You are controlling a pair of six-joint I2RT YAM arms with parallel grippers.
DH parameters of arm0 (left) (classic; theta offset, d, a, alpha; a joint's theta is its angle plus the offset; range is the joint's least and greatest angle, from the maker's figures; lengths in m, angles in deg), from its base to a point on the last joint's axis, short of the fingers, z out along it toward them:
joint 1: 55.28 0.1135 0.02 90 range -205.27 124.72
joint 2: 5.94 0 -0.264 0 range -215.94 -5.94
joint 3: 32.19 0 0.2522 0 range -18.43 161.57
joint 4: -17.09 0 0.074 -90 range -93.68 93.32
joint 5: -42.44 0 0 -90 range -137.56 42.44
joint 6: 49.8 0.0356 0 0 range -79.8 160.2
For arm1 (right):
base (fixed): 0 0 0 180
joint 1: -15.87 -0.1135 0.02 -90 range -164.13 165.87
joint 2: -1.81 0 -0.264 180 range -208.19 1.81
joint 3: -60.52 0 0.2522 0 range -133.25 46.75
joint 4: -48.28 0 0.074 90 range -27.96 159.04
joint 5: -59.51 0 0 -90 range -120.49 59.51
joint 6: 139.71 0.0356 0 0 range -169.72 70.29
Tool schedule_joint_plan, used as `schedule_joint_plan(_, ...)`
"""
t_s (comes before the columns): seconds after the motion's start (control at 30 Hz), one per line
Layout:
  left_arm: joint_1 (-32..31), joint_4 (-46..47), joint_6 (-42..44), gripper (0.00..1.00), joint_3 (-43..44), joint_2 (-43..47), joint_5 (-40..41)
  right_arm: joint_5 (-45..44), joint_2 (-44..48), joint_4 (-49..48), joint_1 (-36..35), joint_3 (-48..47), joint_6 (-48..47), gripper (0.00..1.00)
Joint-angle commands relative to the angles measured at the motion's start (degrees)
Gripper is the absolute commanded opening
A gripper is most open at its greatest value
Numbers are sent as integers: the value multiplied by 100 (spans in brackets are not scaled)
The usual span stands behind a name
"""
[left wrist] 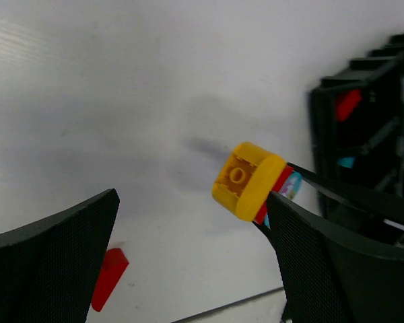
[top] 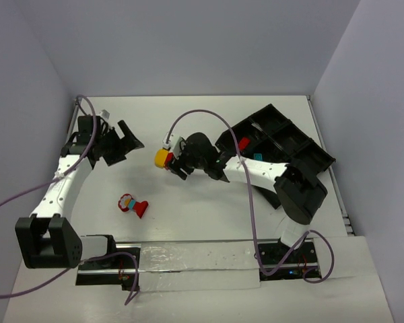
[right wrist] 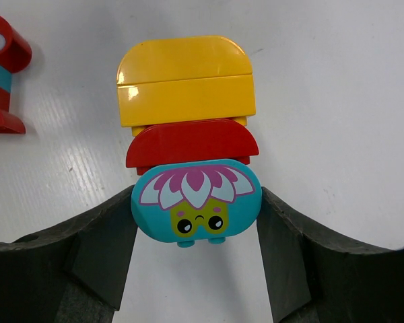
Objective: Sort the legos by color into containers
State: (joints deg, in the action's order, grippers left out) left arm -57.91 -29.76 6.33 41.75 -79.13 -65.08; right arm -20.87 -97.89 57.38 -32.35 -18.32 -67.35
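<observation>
The right gripper [right wrist: 196, 219] is half open and grips a stack [right wrist: 188, 134] of three bricks. Its fingers close on the cyan brick [right wrist: 195, 208], which has a flower face printed on it. A red brick [right wrist: 192, 142] sits on the cyan one, and a yellow brick [right wrist: 185, 81] forms the outer end, past the fingertips. The stack is held off the table [top: 209, 215], around the middle and just left of the tray [top: 303, 151].

The left gripper [top: 126, 145] is further left with its jaws wide apart and holds nothing. It faces the stack without touching it.

A clump [top: 132, 204] of red and cyan bricks lies on the table, left of centre and nearer than both grippers.

The black tray sits at an angle at the far right. A loose red brick [top: 244, 142] lies in one compartment and a loose cyan brick [top: 258, 156] in the next.
</observation>
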Motion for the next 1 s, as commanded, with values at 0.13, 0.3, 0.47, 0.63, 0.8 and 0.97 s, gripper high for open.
schedule_joint_plan(0.13,197,1536,-241,99,-255,310,-2807,-156,638,-129,24,93,-46,59)
schedule_joint_plan(0.3,246,2243,-549,99,-419,251,-3640,-192,856,-91,23,134,-33,59)
schedule_joint_plan(0.47,300,2351,-603,99,-417,99,-3987,-198,1091,-46,23,197,-98,59)
schedule_joint_plan(0.63,500,3054,-1146,99,-622,-74,-4541,-276,1353,42,23,232,-151,59)
schedule_joint_plan(0.8,501,2940,-980,99,-580,-160,-4557,-305,1568,99,28,268,-186,59)
schedule_joint_plan(0.97,501,3234,-1181,99,-667,-237,-4792,-246,1608,91,15,216,-162,59)
